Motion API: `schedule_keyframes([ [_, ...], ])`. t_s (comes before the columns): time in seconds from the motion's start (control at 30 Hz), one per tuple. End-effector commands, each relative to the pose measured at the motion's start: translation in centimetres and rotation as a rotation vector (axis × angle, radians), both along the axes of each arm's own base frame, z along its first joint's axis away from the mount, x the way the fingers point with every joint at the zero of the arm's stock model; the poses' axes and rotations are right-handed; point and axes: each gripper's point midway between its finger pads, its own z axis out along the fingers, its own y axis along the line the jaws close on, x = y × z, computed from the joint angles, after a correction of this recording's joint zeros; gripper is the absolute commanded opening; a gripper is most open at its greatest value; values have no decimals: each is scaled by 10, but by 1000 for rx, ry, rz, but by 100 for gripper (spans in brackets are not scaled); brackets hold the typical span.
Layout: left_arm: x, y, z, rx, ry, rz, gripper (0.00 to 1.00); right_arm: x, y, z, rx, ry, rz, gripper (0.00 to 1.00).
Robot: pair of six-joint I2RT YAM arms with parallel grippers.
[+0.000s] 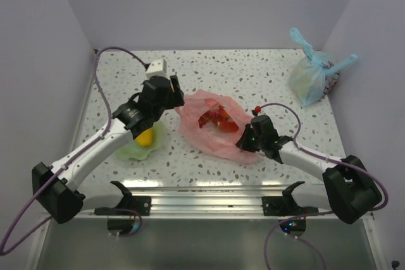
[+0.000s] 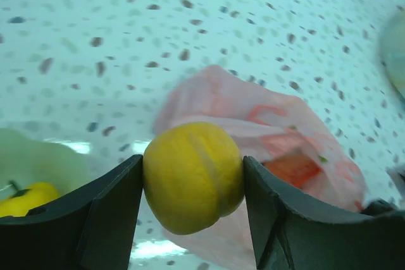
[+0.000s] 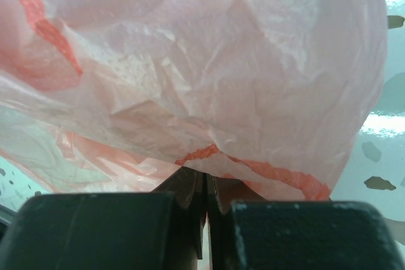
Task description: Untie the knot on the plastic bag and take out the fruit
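The pink plastic bag [image 1: 215,132] lies mid-table with its mouth open, and red fruit [image 1: 218,118] shows inside. No knot shows on it. My left gripper [image 1: 176,93] hovers at the bag's left edge. In the left wrist view it [image 2: 193,169] is shut on a round yellow fruit [image 2: 193,178], above the bag [image 2: 272,124]. My right gripper [image 1: 243,138] sits at the bag's near right side. Seen from the right wrist, it [image 3: 207,175] is shut on a fold of the bag's film [image 3: 202,61].
A green bowl [image 1: 130,150] left of the bag holds another yellow fruit [image 1: 145,137], also seen from the left wrist [image 2: 25,199]. A tied light blue bag [image 1: 313,74] stands at the back right. Walls close in the table on three sides.
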Motion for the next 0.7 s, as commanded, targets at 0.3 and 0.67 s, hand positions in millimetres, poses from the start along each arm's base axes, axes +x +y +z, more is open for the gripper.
schedule_keyframes([
  [0.3,-24,219,-95,114,213,462,35,1,-3,13,-26,-25,16,0],
  [0.67,-24,243,-164,76,329,510,65,2,-1,17,-32,-27,31,0],
])
